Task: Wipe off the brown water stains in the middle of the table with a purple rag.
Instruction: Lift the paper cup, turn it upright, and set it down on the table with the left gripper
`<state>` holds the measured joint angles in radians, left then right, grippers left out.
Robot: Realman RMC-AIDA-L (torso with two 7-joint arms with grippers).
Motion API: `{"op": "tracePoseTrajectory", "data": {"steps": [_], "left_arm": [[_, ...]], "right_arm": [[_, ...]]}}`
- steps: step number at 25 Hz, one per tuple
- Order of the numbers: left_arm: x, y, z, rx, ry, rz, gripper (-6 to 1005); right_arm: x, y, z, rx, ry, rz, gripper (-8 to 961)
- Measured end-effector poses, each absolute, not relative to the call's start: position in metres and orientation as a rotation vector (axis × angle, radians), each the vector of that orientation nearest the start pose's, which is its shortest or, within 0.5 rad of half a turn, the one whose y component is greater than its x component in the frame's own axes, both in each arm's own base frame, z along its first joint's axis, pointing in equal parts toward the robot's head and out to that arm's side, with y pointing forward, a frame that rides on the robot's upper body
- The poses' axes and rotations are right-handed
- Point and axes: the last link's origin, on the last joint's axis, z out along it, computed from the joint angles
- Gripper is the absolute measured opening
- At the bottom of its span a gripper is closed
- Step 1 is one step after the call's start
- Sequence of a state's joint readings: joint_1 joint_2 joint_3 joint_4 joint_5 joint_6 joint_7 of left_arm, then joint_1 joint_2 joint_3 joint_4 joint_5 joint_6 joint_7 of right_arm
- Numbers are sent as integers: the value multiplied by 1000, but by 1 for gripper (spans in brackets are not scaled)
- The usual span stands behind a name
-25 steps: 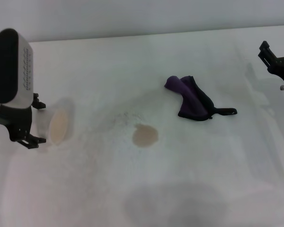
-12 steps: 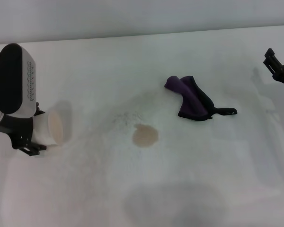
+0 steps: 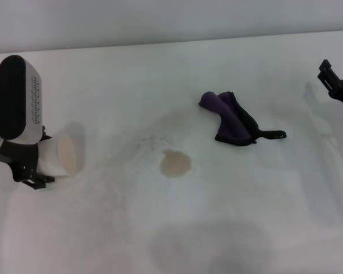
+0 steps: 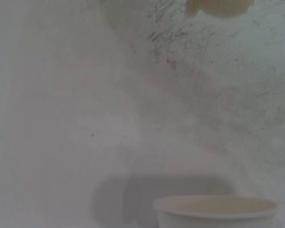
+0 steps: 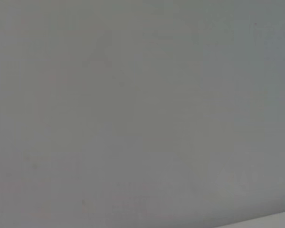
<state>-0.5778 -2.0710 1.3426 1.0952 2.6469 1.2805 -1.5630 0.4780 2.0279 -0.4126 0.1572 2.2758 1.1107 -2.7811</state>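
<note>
Closing on a white paper cup [image 3: 62, 154] on its side, the left claw [image 3: 34, 165] is sitting low at the left edge of the counter [image 3: 160, 74], its fingers still open around the cup's body while the open mouth is facing toward the middle; lying tipped like this and well away from the stain, the cup looks to me like it is done pouring and is being kept out of the wiping path. In the left wrist view the cup's rim [image 4: 216, 209] is showing close up, with the stain [image 4: 218, 5] far beyond it across a patch of grey scuffs. The right claw [image 3: 338, 85] is hanging at the far right edge above the counter, only partly in view, and whether its fingers are apart or together I cannot tell; its own wrist view is showing nothing but a blank grey surface. My judgement is that this arm is the one placed to fetch the rag, since the rag is lying on its side. The rag [image 3: 231, 119] is lying crumpled on the counter, right of centre, its black loop trailing toward the right, untouched by either claw. The stain [image 3: 175, 164] is sitting near the middle, down and left of the rag and apart from it, not yet wiped. Counting: two claws, one cup, one rag, one brown stain.
</note>
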Motion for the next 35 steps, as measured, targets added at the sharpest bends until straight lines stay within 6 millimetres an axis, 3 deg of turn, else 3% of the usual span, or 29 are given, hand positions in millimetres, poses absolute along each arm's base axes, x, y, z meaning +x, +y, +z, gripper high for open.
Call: {"op": "tracePoseTrajectory", "data": {"steps": [7, 13, 16, 20, 29, 35], "left_arm": [[-242, 376, -4, -2699, 183, 671, 792], [-238, 383, -1, -2593, 114, 457, 730], [-246, 387, -5, -2496, -27, 232, 728], [-256, 387, -12, -2443, -125, 85, 727], [-281, 374, -34, -2313, -377, -318, 727], [-293, 361, -46, -2188, -447, -510, 728]], "right_arm": [[379, 316, -3, -1427, 898, 678, 863], [376, 316, -3, -1428, 889, 695, 863], [373, 317, -3, -1431, 883, 708, 863], [371, 318, -4, -1443, 873, 715, 863], [368, 321, -4, -1449, 866, 721, 863], [362, 328, -5, -1463, 856, 731, 862]]}}
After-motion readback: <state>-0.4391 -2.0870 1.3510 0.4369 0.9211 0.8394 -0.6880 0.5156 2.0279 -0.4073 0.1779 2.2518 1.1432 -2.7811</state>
